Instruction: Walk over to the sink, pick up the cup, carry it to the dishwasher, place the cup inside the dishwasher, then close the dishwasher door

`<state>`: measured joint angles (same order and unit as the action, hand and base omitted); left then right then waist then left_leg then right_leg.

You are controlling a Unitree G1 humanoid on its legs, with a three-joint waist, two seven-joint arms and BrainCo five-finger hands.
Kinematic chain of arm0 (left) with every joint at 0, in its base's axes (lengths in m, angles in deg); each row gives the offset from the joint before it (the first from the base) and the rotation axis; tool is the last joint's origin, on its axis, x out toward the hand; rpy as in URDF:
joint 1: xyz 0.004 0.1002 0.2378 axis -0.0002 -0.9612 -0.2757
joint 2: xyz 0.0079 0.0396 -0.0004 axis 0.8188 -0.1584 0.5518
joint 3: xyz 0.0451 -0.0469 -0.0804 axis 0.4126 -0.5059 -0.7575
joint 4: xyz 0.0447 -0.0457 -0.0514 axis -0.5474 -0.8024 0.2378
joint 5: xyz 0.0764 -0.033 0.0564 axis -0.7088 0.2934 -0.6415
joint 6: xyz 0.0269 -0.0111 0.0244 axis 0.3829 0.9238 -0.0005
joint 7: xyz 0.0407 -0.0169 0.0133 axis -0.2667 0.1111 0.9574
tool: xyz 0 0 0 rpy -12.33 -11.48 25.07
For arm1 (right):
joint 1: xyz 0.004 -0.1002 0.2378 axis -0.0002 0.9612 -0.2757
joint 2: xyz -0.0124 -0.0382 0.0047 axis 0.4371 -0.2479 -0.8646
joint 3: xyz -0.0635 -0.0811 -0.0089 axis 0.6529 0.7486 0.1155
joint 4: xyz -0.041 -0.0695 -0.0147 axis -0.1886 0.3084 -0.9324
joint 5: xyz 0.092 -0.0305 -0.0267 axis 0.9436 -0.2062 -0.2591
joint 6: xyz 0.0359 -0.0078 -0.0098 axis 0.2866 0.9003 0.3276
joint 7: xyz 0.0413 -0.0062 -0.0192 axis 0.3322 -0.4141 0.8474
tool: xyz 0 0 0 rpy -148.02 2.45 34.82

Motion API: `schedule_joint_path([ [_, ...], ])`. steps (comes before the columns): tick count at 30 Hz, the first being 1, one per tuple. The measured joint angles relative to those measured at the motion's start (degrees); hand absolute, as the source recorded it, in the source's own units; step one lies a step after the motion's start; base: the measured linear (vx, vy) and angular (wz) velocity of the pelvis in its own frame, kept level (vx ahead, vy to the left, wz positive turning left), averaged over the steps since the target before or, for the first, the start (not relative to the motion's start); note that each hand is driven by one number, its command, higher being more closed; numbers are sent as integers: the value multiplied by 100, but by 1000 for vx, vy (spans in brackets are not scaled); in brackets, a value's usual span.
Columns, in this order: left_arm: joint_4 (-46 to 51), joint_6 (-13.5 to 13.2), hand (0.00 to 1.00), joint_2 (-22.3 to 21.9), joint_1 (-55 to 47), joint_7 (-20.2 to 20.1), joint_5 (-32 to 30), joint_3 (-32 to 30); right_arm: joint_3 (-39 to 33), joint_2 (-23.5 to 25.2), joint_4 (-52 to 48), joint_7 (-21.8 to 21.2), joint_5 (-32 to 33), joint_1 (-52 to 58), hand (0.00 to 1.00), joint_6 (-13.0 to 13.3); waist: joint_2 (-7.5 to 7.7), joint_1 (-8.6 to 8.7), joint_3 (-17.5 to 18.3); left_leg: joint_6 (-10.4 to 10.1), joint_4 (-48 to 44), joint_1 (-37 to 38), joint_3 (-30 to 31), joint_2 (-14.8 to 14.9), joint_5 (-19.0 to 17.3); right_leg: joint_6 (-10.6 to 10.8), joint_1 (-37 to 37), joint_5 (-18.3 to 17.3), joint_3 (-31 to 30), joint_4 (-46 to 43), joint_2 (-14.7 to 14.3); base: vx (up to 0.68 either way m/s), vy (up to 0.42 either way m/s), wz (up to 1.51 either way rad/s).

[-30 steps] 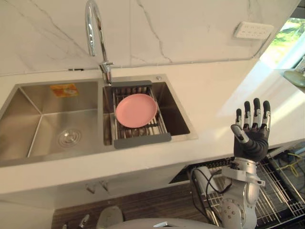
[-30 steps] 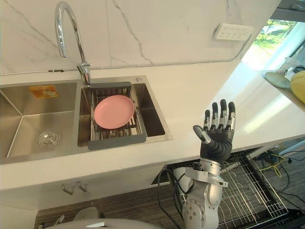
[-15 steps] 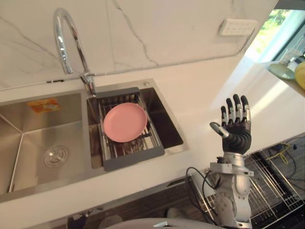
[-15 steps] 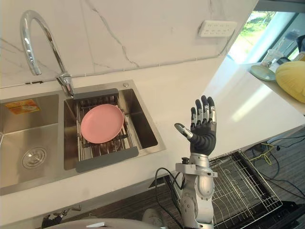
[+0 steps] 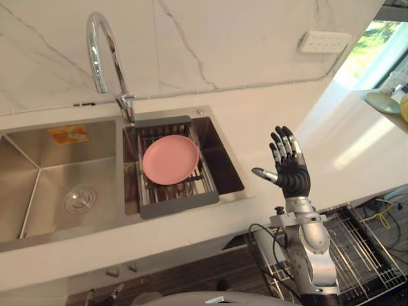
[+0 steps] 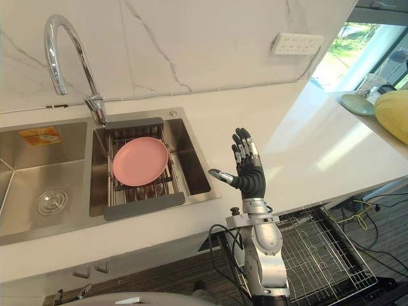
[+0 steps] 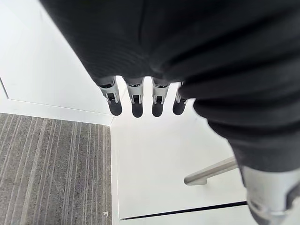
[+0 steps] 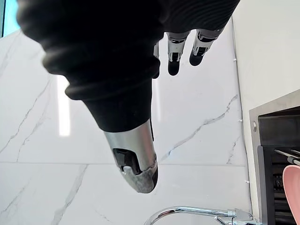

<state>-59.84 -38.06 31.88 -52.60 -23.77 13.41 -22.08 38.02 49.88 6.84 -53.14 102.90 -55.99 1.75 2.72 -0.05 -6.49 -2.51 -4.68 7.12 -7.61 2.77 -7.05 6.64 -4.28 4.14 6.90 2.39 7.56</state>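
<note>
**Steel sink, pink plate, no cup in hand**

Steel sink (image 5: 95,150) sat in the white bench (image 5: 268,121). The right hand (image 6: 250,178) was raised over the bench edge beside the right basin, fingers straight & spread, grasping nothing. It was prob. poised for a reach. The left hand (image 7: 136,101) hung w/ relaxed fingers toward the floor (image 7: 51,168) by a cabinet handle (image 7: 211,171), carrying nothing; idle, I'd judge.

A pink plate (image 5: 170,159) lay flat on the slatted rack (image 5: 180,204) bridging the right basin near the faucet (image 5: 102,51) — presumably to drain. No cup sat in either basin. A clear vessel (image 6: 375,83) far along the bench by the window might be one, but it was too small to tell.

The dishwasher rack (image 6: 325,248) stood pulled out below the bench at right, i.e. ready for loading.

Writing: an orange sticker (image 5: 68,134) on the left basin's back wall — print unreadable.
</note>
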Motion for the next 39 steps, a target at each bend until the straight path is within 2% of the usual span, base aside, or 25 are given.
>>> schedule_joint_path([
  [8,1,1,0,44,90,-56,-21,96,-148,-39,-14,28,-18,-4,0,0,19,24,2,8,211,11,45,-11,146,33,7,39,180,86,45,-5,-14,8],
  [10,9,7,0,102,132,-57,-141,235,-167,-168,-23,121,-507,-79,0,-3,19,15,2,3,210,14,41,3,151,32,4,48,186,90,59,7,-5,4],
  [15,14,176,0,300,430,-174,-228,353,147,-1004,-340,288,-2901,-493,0,-301,53,46,0,-2,212,96,-24,19,150,19,-112,150,188,223,48,-40,-19,-6],
  [19,-4,282,0,405,470,-204,-237,353,507,-1287,-511,265,-4121,-685,0,-391,142,63,35,-63,420,158,-53,33,206,-33,-140,82,362,224,62,-87,-34,0],
  [21,-11,345,0,444,467,-227,-243,352,707,-1435,-509,207,-4495,-876,0,-420,179,58,56,-76,555,202,-61,48,287,-35,-138,82,459,224,58,-31,-34,8],
  [26,-16,456,0,460,478,-348,-409,349,1203,-1681,-372,-6,-4981,-1470,0,-503,243,5,126,-107,789,195,-25,73,463,-12,-54,115,569,222,28,3,-28,9],
  [28,-16,484,0,460,488,-407,-463,349,1532,-1779,93,-97,-5295,-1863,0,-514,269,-23,143,-109,790,189,-10,74,462,-12,-57,115,623,222,28,8,-14,6],
  [39,-3,515,0,471,550,-442,-467,337,2497,-1998,1667,-413,-5866,-2863,0,-500,294,-246,200,-140,745,74,155,71,492,-6,-57,119,835,224,46,-37,-19,8],
])
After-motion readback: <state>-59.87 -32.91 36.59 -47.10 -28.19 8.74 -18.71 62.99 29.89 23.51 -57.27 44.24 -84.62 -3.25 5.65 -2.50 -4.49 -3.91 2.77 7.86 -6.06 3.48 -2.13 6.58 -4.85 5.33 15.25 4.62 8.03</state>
